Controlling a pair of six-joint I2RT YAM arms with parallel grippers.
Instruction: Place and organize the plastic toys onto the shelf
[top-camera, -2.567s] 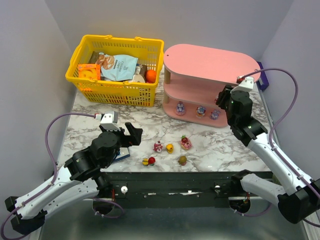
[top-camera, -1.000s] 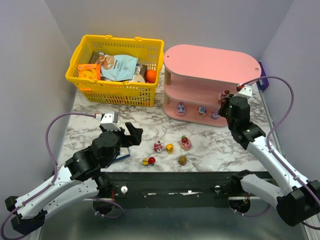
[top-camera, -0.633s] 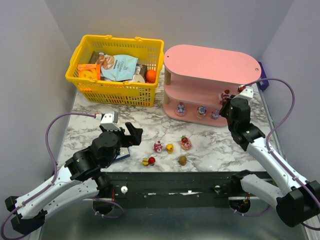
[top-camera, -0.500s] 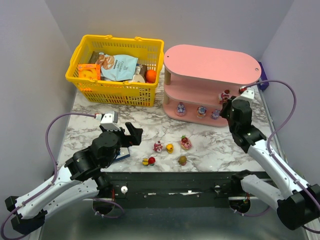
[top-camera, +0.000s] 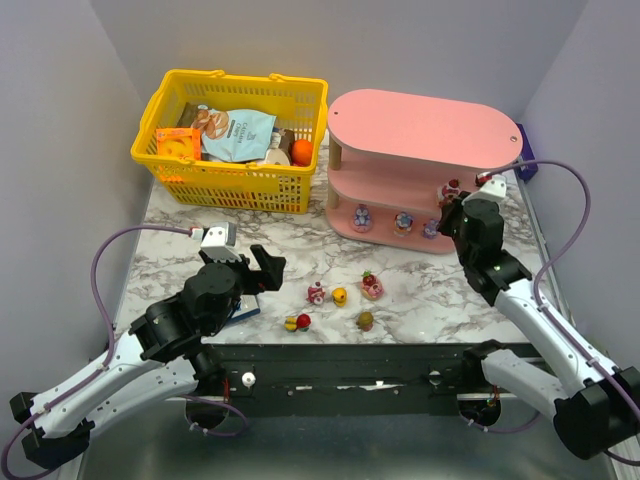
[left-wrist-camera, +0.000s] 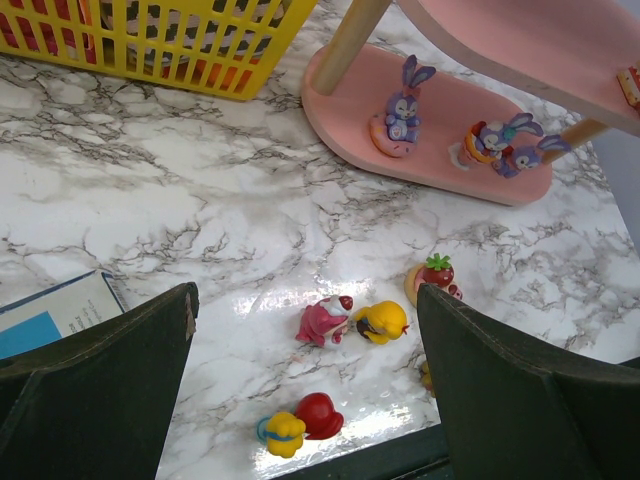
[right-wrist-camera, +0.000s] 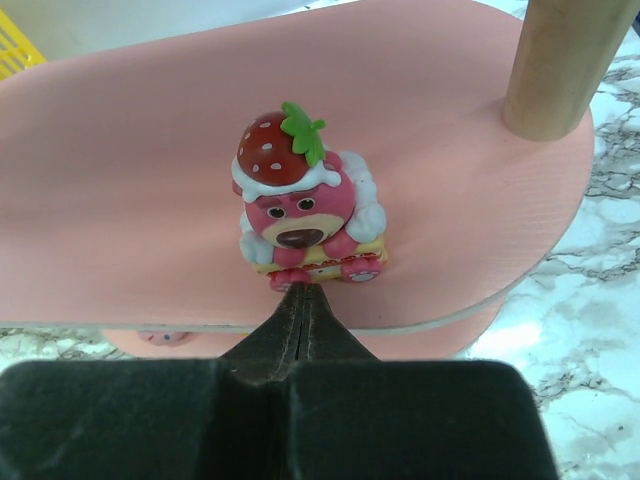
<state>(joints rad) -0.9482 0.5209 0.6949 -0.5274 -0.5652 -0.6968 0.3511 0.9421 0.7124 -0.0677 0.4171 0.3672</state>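
Note:
The pink shelf (top-camera: 420, 150) stands at the back right. Three purple bunny toys (top-camera: 403, 221) sit on its bottom tier (left-wrist-camera: 440, 170). A pink bear toy with a strawberry hat (right-wrist-camera: 303, 215) stands upright on the middle tier (right-wrist-camera: 130, 180), near its right end (top-camera: 449, 190). My right gripper (right-wrist-camera: 301, 290) is shut and holds nothing, its tips against the bear's feet. Several loose toys lie on the table: pink (left-wrist-camera: 322, 322), yellow (left-wrist-camera: 381, 322), strawberry-topped (left-wrist-camera: 434, 275), red-and-yellow (left-wrist-camera: 300, 424). My left gripper (left-wrist-camera: 307, 295) hangs wide open above them and holds nothing.
A yellow mesh basket (top-camera: 230, 185) of snack packets stands at the back left beside the shelf. A flat blue box (left-wrist-camera: 55, 310) lies under my left gripper's left finger. A wooden post (right-wrist-camera: 552, 65) rises to the right of the bear. A purple object (top-camera: 527, 160) sits behind the shelf's right end.
My right wrist has shifted slightly at the shelf's right end, and the bear toy on the middle tier has come into view. The left arm has not moved.

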